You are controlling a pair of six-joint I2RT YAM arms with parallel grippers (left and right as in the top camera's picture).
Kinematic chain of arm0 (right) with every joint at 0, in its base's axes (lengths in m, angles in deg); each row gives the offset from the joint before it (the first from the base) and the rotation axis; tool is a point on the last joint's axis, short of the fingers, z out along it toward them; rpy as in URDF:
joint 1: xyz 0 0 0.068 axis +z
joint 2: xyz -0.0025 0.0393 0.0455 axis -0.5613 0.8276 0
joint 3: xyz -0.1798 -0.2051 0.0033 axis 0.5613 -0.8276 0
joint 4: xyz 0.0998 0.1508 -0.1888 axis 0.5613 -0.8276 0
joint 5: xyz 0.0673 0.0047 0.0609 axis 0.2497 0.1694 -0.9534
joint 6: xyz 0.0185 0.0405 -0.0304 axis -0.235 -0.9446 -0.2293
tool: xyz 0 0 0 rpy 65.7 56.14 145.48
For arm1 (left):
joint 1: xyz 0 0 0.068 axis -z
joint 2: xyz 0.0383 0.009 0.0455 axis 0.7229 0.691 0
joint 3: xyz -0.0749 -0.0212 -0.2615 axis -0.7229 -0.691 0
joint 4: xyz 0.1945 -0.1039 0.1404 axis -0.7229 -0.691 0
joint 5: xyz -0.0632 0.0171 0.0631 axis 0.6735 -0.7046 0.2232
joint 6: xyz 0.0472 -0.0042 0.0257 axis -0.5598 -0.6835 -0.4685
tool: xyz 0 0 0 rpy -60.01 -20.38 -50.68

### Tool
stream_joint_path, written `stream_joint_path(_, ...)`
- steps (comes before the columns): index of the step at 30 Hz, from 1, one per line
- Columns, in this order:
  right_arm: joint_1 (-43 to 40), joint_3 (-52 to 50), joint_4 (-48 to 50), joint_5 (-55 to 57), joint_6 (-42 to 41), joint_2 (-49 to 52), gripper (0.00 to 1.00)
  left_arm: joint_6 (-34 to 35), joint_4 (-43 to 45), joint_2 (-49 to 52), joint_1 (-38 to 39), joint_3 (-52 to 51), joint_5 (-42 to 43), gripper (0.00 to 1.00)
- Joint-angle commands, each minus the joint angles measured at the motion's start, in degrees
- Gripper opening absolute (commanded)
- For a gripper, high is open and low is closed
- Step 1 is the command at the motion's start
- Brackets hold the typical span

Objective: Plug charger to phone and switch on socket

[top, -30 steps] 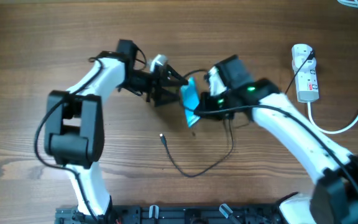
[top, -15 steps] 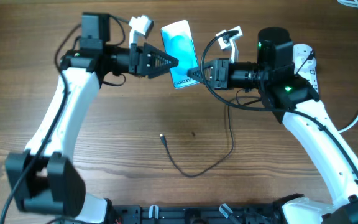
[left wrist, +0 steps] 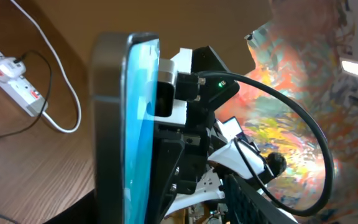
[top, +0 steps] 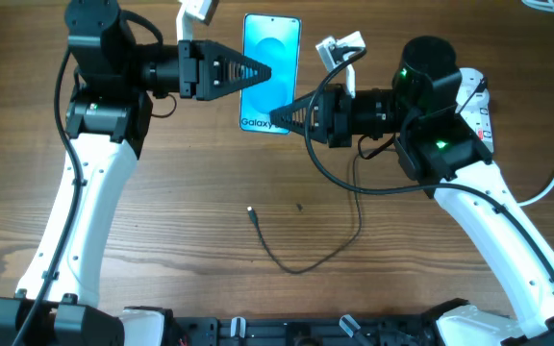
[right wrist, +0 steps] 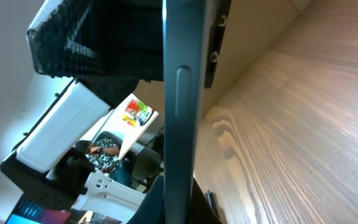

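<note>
Item 1: phone (top: 279, 48). Held in the air above the table (top: 162, 240), toward its far edge and between the two arms. The teal screen faces the overhead camera, with the white "Galaxy" band at the near end. In both wrist views it shows edge-on (left wrist: 126, 124) (right wrist: 179, 124).

Item 2: left hand (top: 258, 70). Reaches in from the left, its tapered fingers lying over the left half of the screen. It is closing on the phone at about mid-length.

Item 3: right hand (top: 282, 115). Reaches in from the right at the phone's near right corner and is closed on it. The right wrist view has the phone's edge running straight down between the fingers.

Item 4: charger (top: 301, 267). Lies loose on the table, nearer the camera than the phone and well apart from it. The plug tip (top: 251, 213) rests free on the wood and is joined to nothing. From there the cable curves toward the near edge, then back up until it is lost under the right arm.

Item 5: socket (top: 481, 125). Sits on the table at the far right, partly hidden behind the right arm. It is also seen in the left wrist view (left wrist: 11, 74).

Item 6: lead (top: 532, 197). White, it loops from the socket toward the right edge of the table.
</note>
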Motion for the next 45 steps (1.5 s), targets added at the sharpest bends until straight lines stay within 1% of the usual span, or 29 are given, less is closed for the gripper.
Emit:
stream_joint_path(1,-0.09,-0.42,0.63,-0.72,-4.35,0.72,0.04,0.24,-0.07,-1.99,1.44,0.44,2.86,0.55)
stream_joint_path(3,-0.31,-0.42,0.94,-0.76,-7.78,0.72,0.04,0.24,-0.07,-1.99,2.05,-0.66,2.86,0.52)
stream_joint_path(6,-0.31,-0.42,0.96,-3.61,-11.39,0.72,0.04,0.24,-0.09,-1.81,2.05,-0.76,2.86,0.49)
stream_joint_path(7,-0.31,-0.42,1.01,-4.33,-11.80,0.72,0.04,0.26,-0.09,-1.81,2.05,-0.76,2.86,0.47)
stream_joint_path(8,-0.31,-0.42,1.01,-4.26,-11.76,0.74,0.04,0.26,-0.09,-1.81,2.05,-0.76,2.86,0.42)
stream_joint_path(12,-0.31,-0.42,1.18,-4.13,-11.76,0.74,0.04,0.24,-0.09,-1.81,2.16,-0.76,2.86,0.28)
stream_joint_path(17,-0.31,-0.42,1.18,-4.13,-11.76,0.74,0.04,0.22,-0.09,-1.81,2.16,-0.76,2.86,0.06)
stream_joint_path(18,-0.31,-0.42,1.20,-4.13,-11.76,0.74,0.04,-0.42,-0.09,-1.81,2.16,-0.76,2.86,0.04)
stream_joint_path(21,-0.31,-0.42,1.20,-4.13,-11.74,0.74,0.05,-4.76,-2.12,-1.77,2.16,-0.79,2.86,0.04)
stream_joint_path(22,-0.31,-0.42,1.20,-4.09,-11.41,0.74,0.07,-6.86,-3.96,-1.77,2.16,-0.79,2.86,0.04)
stream_joint_path(23,-0.31,-0.42,1.20,-4.09,-10.34,0.74,0.13,-9.01,-5.86,-1.77,2.16,-0.81,2.82,0.04)
stream_joint_path(24,-0.31,-0.42,1.18,-4.09,-8.94,0.74,0.25,-11.65,-8.31,-1.77,2.16,-0.81,2.43,0.04)
stream_joint_path(25,-0.31,-0.42,1.18,-4.11,-8.46,0.74,0.42,-14.73,-11.89,-1.77,2.14,-0.81,1.36,0.04)
stream_joint_path(26,-0.31,-0.42,1.18,-4.07,-7.50,0.74,0.62,-18.64,-16.24,-1.77,2.16,-0.81,-0.79,0.04)
stream_joint_path(27,-0.31,-0.42,1.18,-3.89,-6.91,0.74,0.73,-22.56,-19.89,-1.75,2.16,-0.81,-2.84,0.04)
stream_joint_path(28,-0.33,-0.42,1.16,-3.87,-6.51,0.74,0.81,-27.08,-25.57,-1.75,2.16,-0.81,-7.21,0.04)
stream_joint_path(29,-0.42,-0.42,1.11,-3.91,-5.51,0.76,0.86,-30.93,-33.83,-1.75,2.16,-0.81,-15.78,0.04)
stream_joint_path(31,-0.55,-0.48,-0.17,-3.69,-3.15,0.81,0.91,-34.18,-44.89,-1.70,2.16,-0.81,-30.80,0.04)
stream_joint_path(32,-0.57,-0.48,-2.95,-2.62,-0.33,0.79,0.93,-34.10,-50.40,-1.55,2.16,-0.81,-39.91,0.04)
stream_joint_path(33,-0.57,-0.48,-7.13,-0.04,2.67,0.81,0.93,-34.07,-54.10,-1.36,2.16,-0.85,-45.62,0.04)
stream_joint_path(34,-0.57,-0.48,-12.66,4.61,5.53,0.81,0.96,-34.07,-56.96,-0.94,2.16,-0.85,-49.48,0.04)
stream_joint_path(35,-0.57,-0.48,-18.56,10.60,7.69,0.81,1.00,-34.07,-58.62,-0.50,2.16,-0.85,-51.39,0.04)
stream_joint_path(36,-0.57,-0.48,-23.74,16.33,9.79,0.81,1.00,-34.05,-60.11,0.31,2.16,-0.85,-52.70,0.04)
stream_joint_path(38,-0.50,-0.76,-33.27,25.99,14.49,0.83,1.00,-34.03,-61.66,2.75,2.16,-0.85,-52.70,0.04)
stream_joint_path(40,-0.50,-1.31,-39.32,31.17,17.86,1.01,1.00,-33.99,-62.34,5.53,2.16,-0.85,-52.68,0.04)
stream_joint_path(43,-0.50,-4.24,-41.48,32.61,20.17,1.70,1.00,-32.50,-63.14,11.76,2.16,-0.85,-52.57,0.04)
stream_joint_path(45,-0.44,-5.70,-41.53,32.61,20.17,2.93,1.00,-32.54,-63.14,14.51,2.14,-0.85,-50.01,0.04)
